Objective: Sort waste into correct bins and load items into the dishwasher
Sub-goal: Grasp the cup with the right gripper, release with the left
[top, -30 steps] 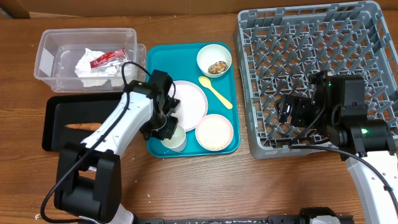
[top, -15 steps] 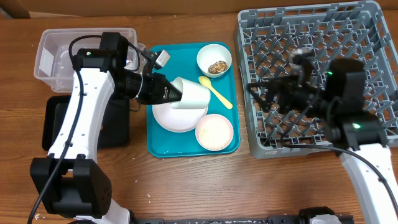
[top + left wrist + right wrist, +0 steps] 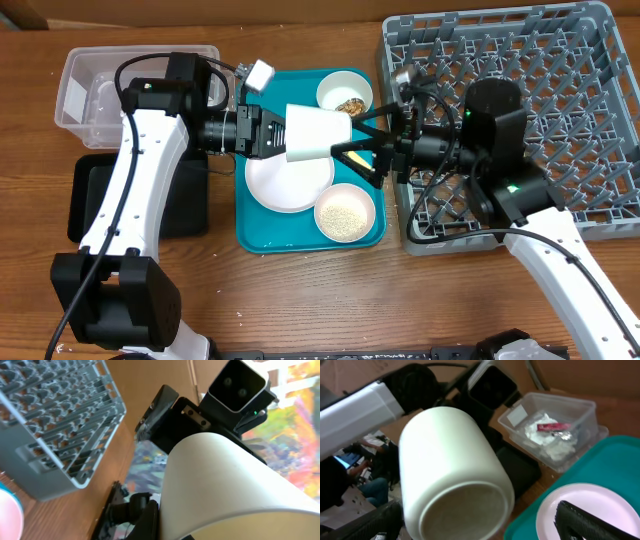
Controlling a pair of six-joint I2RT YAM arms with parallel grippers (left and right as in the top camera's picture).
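Left gripper (image 3: 278, 134) holds the cup (image 3: 318, 133), seemingly at the spread right gripper (image 3: 358, 160).

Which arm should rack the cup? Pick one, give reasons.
Right. The right gripper is open, facing the cup that the left gripper holds, and its arm stands beside the rack.

Surface: wooden table (image 3: 300, 300) | rear left: clear tub (image 3: 75, 95) on the wood | just before it: black tray (image 3: 90, 205) | centre: teal tray (image 3: 290, 90) | right: grey dish rack (image 3: 590, 90), just beside teal tray
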